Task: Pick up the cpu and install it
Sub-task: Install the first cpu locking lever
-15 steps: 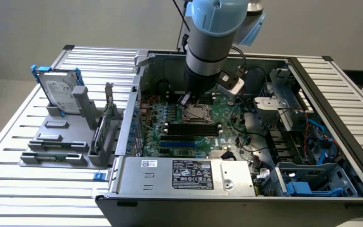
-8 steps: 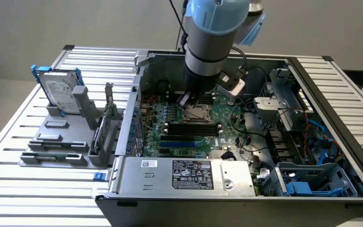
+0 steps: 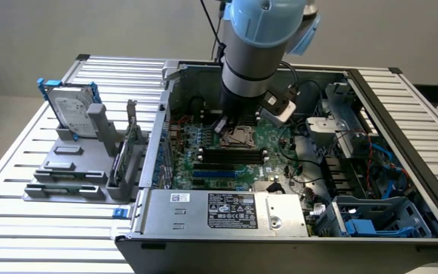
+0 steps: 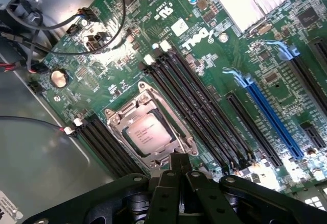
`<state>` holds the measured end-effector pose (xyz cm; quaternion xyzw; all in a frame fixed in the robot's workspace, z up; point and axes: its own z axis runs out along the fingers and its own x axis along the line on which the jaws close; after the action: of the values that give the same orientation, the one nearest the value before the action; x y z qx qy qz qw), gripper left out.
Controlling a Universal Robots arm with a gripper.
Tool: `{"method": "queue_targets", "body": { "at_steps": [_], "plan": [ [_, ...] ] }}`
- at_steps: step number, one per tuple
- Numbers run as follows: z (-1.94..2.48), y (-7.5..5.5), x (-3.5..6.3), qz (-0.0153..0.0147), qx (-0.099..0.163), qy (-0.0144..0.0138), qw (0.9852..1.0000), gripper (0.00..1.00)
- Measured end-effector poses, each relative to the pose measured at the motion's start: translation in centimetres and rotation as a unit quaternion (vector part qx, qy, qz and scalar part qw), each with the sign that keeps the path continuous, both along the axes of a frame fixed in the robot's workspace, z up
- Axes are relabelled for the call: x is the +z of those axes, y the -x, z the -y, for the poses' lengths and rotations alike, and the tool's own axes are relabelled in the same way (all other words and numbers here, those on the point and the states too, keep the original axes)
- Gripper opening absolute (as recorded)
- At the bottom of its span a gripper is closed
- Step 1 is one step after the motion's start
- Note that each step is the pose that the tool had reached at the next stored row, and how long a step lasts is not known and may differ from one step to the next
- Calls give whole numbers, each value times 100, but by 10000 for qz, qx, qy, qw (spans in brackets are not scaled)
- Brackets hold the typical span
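My wrist view shows the cpu (image 4: 148, 133) seated in its socket (image 4: 150, 132), fingers (image 4: 179, 175) closed and empty just beside its frame edge; my exterior view shows the arm (image 3: 259, 51) hiding them inside the computer case (image 3: 401, 114).

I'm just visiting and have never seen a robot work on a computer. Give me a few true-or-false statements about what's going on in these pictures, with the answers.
1. The cpu sits inside the metal-framed socket on the green motherboard. True.
2. The claw is wide open. False: its fingers are shut together, holding nothing.
3. The hard drive stands in a grey rack outside the computer case, at the exterior view's left. True.
4. The claw is gripping the hard drive. False: it hangs inside the open case, just above the socket.
5. The long memory slots beside the socket are filled with memory sticks. False: they look empty.
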<state>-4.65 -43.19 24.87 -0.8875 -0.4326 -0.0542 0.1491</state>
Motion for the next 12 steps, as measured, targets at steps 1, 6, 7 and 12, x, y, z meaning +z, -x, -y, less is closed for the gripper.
{"method": "queue_targets", "body": {
  "at_steps": [1, 6, 7, 12],
  "plan": [
    [13, 12, 0, -8, -1, 0, 10000, 11],
    [31, 88, -26, -70, 0, 1, 10000, 11],
    [31, 88, -45, -71, 0, 0, 10000, 11],
    [31, 108, -128, -71, 0, 1, 10000, 11]
  ]
}}
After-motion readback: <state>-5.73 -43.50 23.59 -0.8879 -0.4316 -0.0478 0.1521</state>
